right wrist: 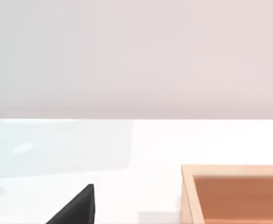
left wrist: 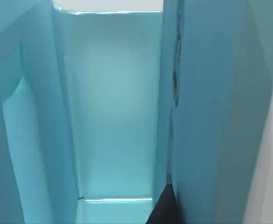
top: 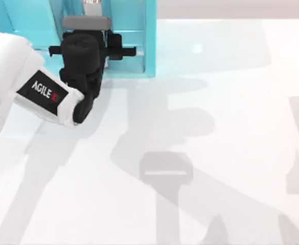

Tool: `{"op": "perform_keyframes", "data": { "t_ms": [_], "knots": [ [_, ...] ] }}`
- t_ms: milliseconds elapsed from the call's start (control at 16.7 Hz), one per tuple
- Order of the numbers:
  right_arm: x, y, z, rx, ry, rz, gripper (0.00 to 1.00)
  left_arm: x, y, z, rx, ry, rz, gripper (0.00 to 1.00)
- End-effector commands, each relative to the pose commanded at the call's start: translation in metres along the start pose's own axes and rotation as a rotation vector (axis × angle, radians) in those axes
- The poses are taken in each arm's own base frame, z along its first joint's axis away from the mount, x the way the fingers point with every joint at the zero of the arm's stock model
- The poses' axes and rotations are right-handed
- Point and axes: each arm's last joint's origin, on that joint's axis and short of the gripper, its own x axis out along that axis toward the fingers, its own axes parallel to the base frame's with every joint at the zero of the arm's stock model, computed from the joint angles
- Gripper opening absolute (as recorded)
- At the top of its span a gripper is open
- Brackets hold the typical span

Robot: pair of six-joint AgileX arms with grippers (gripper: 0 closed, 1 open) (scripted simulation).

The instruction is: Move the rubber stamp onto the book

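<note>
Turquoise shelf unit with upright partitions (top: 134, 35) stands at the far left of the white table (top: 215, 127), and your left gripper (top: 90, 43) reaches into it; the left wrist view looks between the teal walls (left wrist: 113, 107), and you cannot tell whether its fingers are released or clenched. Neither stamp nor book can be placed. The right wrist view shows one dark fingertip (right wrist: 78, 207) near an open orange-brown wooden box (right wrist: 234, 193); its state is likewise undetermined.

Open orange-brown box (right wrist: 234, 196) on white table (right wrist: 141, 149), dark gripper fingertip (right wrist: 78, 207) nearby.
</note>
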Motion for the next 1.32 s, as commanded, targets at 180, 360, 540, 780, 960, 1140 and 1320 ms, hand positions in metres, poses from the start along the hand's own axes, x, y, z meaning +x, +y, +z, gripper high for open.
{"op": "perform_keyframes", "data": {
  "t_ms": [180, 360, 540, 780, 960, 1140, 1320],
  "knots": [
    [0.000, 0.000, 0.000, 0.000, 0.000, 0.000, 1.00, 0.000, 0.000, 0.000, 0.000, 0.000, 0.000, 0.00],
    [0.000, 0.000, 0.000, 0.000, 0.000, 0.000, 1.00, 0.000, 0.000, 0.000, 0.000, 0.000, 0.000, 0.00],
    [0.000, 0.000, 0.000, 0.000, 0.000, 0.000, 1.00, 0.000, 0.000, 0.000, 0.000, 0.000, 0.000, 0.00],
    [0.000, 0.000, 0.000, 0.000, 0.000, 0.000, 1.00, -0.007, -0.006, 0.008, 0.004, 0.008, -0.011, 0.00],
    [0.000, 0.000, 0.000, 0.000, 0.000, 0.000, 1.00, -0.029, -0.017, 0.038, 0.011, 0.027, -0.021, 0.00],
    [0.000, 0.000, 0.000, 0.000, 0.000, 0.000, 1.00, -0.069, -0.024, 0.086, 0.011, 0.027, -0.025, 0.00],
    [0.000, 0.000, 0.000, 0.000, 0.000, 0.000, 1.00, -0.122, -0.024, 0.136, 0.001, 0.005, -0.022, 0.00]
  ]
}}
